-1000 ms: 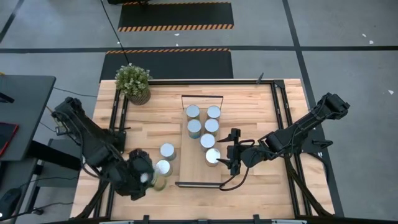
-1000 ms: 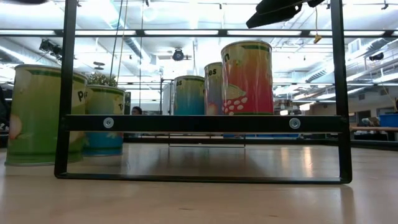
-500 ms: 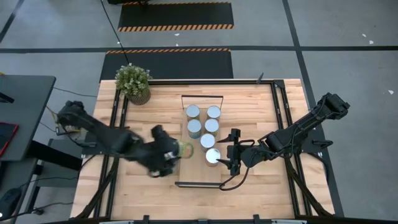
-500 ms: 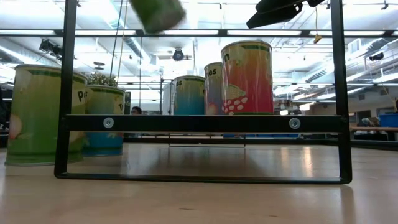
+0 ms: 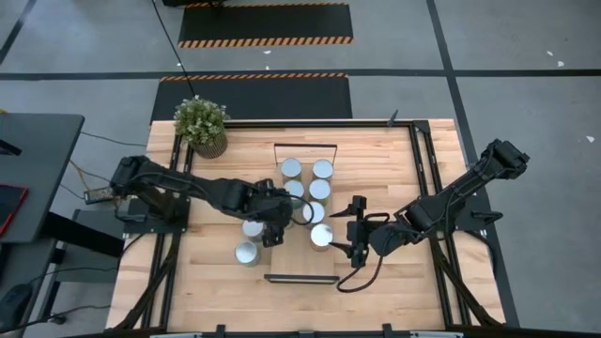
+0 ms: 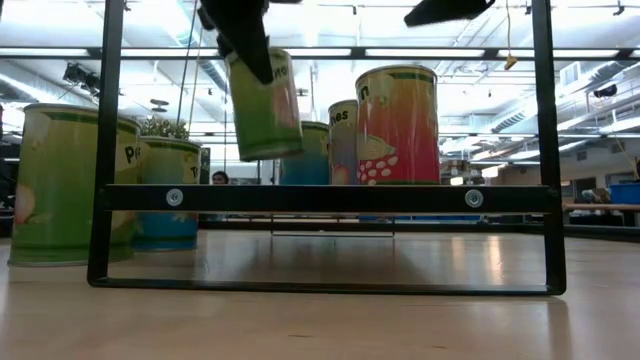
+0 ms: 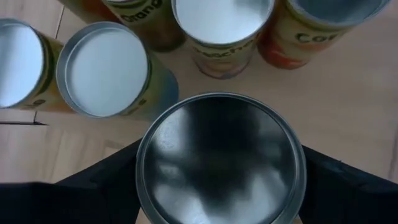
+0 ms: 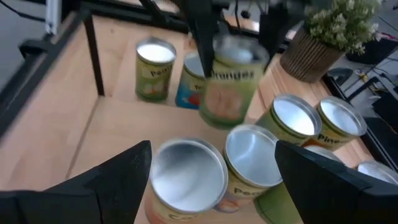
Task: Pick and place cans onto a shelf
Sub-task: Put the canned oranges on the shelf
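Cans: one held by the left claw (image 5: 273,225), lifted over the near-left part of the shelf (image 5: 293,253), clear of the board. The low view shows it airborne: green can (image 6: 264,105) tilted, hanging above the black bar, dark finger across its top. High view hides most of it under the arm. Left wrist view shows its silver lid (image 7: 219,163) clamped between both dark fingers, other lids beyond. Right wrist view catches the same can (image 8: 227,86), label with orange fruit, blurred.

Shelf holds six upright cans (image 5: 320,190) in two rows, silver-white tops; nearest one (image 5: 321,236) sits just left of the right claw (image 5: 355,228), whose fingers are spread and grip nothing. Two more cans (image 5: 247,253) stand on the worktop (image 5: 394,169) left of the shelf; one is partly covered by the left arm. Labels green, blue, red-pink in the low view; text cut off. Potted plant (image 5: 201,124) at far-left corner.
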